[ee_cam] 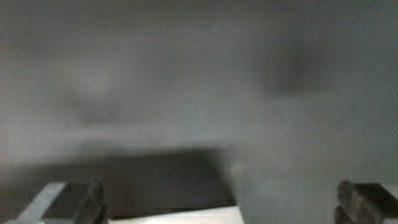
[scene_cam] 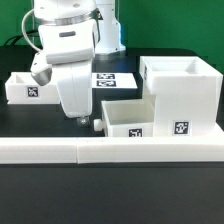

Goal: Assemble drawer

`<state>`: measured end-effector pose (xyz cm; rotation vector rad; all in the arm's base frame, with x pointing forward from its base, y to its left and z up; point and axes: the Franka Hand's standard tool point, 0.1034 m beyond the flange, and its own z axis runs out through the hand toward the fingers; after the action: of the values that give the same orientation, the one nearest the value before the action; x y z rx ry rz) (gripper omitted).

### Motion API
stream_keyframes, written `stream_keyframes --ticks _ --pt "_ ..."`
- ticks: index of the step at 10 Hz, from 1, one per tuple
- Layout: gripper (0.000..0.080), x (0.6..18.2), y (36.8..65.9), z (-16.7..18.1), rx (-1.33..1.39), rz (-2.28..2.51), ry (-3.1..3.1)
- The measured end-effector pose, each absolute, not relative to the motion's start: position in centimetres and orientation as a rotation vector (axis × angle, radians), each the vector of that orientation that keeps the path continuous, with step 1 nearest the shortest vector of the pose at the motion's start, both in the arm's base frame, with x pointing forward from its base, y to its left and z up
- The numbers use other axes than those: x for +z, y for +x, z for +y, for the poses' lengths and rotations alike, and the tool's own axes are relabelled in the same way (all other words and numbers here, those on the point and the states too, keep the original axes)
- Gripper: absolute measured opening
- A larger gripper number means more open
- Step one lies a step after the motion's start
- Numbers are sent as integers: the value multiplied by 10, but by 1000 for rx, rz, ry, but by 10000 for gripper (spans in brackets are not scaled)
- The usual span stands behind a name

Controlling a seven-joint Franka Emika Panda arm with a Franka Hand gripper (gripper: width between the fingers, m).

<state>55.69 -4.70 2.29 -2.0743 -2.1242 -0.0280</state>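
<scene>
The drawer's large white housing (scene_cam: 180, 92) stands at the exterior view's right, with a tag low on its front. One small tray (scene_cam: 128, 122) sits against its left side, and a second small tray (scene_cam: 24, 88) stands at the far left. My gripper (scene_cam: 88, 122) hangs from the white arm, low just outside the left wall of the middle tray. In the wrist view the gripper (ee_cam: 221, 205) is open, with its fingers (ee_cam: 68, 202) far apart. That view is blurred: a grey surface, a dark patch and a white edge (ee_cam: 169, 216) lie between the fingers. Whether the fingers touch the tray is unclear.
The marker board (scene_cam: 112, 82) lies flat behind the middle tray. Long low white border bars (scene_cam: 110, 150) run along the front of the black table (scene_cam: 60, 190). The arm's body blocks the area between the left tray and the marker board.
</scene>
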Motion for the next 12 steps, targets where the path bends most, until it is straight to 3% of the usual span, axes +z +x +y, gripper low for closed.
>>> stream_keyframes --ticks 9,12 --pt "649 23 561 19 -21 -2050 -2125" --pt "649 23 561 25 -12 -1995 -2177"
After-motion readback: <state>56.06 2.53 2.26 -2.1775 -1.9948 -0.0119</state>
